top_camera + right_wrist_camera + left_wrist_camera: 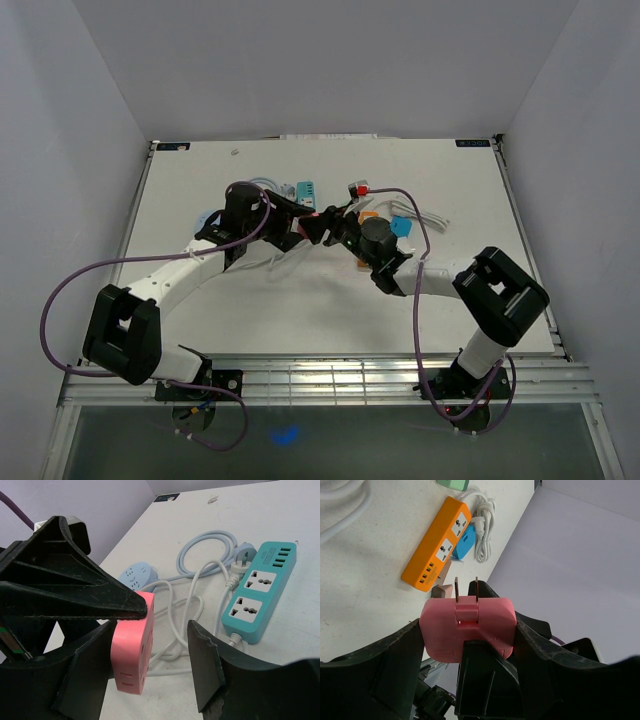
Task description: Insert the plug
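I have the pink, block-shaped plastic plug (pixel 467 627) clamped in the left tool (pixel 467 630), one black finger (pixel 400 650) pressed against each of its short sides. In the left wrist view its long axis runs left to right across the lower middle of the frame. Its two flat metal prongs (pixel 476 587) point straight up the picture, towards the near end of the orange power strip (pixel 437 547) lying on the white worktop (pixel 365 570) at upper left. A white coiled cable (pixel 482 530) lies just beside that strip.

In the right wrist view the plug stands nearly on end at lower left, tilted a little. The right tool (pixel 155 630) has its fingers apart around the plug, with a plain gap between the plug and the right-hand finger (pixel 207 665), so it grips nothing. A teal power strip (pixel 260 595) lies at the right of that frame.

From above, both tools meet over the middle of the worktop.
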You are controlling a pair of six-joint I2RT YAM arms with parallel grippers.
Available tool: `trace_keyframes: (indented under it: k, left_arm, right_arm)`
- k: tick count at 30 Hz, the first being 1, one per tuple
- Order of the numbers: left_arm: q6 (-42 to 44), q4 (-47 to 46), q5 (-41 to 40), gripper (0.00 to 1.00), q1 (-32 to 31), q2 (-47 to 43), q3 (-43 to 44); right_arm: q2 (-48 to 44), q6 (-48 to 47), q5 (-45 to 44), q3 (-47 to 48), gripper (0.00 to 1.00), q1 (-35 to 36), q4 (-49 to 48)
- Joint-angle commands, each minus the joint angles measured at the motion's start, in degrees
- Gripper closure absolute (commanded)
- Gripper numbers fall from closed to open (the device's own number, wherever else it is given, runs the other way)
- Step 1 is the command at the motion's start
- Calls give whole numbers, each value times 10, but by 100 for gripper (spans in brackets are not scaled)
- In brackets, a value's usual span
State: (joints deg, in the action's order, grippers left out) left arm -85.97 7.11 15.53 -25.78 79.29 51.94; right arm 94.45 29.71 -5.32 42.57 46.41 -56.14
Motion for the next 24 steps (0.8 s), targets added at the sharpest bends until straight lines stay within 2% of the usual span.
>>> trace_keyframes:
  k: [1,5,10,12,13,15,16,17,18,19,22,23,24]
  left_arm:
    - [-4,-22,6,57,-2,-25,-7]
    - [-2,-22,8,57,-2,-22,-6]
    - [2,-23,4,56,-2,-22,-5]
    - [4,-22,4,56,-2,-22,-6]
    - [5,-22,4,56,-2,-22,-7]
    - [5,-20,4,55,-2,-24,-10]
    - [6,-19,3,49,-2,-25,-11]
    - [10,-16,2,44,-2,-26,-11]
    - [12,-14,0,38,-2,-28,-11]
    - [14,-12,-6,28,-2,-34,-12]
    - [17,4,-20,13,-2,-43,-11]
    - [18,18,-23,2,-1,-46,-9]
    - [23,26,-23,2,0,-48,-6]
  right_arm:
    - [13,-9,-13,31,37,3,-4]
    - [18,-10,-19,37,40,5,-2]
    - [27,-12,-24,48,52,10,16]
    - [28,-12,-26,47,54,10,15]
    - [28,-12,-26,48,64,10,18]
    - [29,-13,-25,54,76,10,23]
    - [29,-13,-26,56,88,10,26]
    - [28,-14,-25,58,92,10,28]
    - [27,-14,-27,58,92,10,30]
    - [26,-14,-27,57,92,10,31]
    - [21,-15,-36,57,92,10,41]
    - [19,-13,-37,55,92,10,45]
    - [13,-14,-41,52,92,10,50]
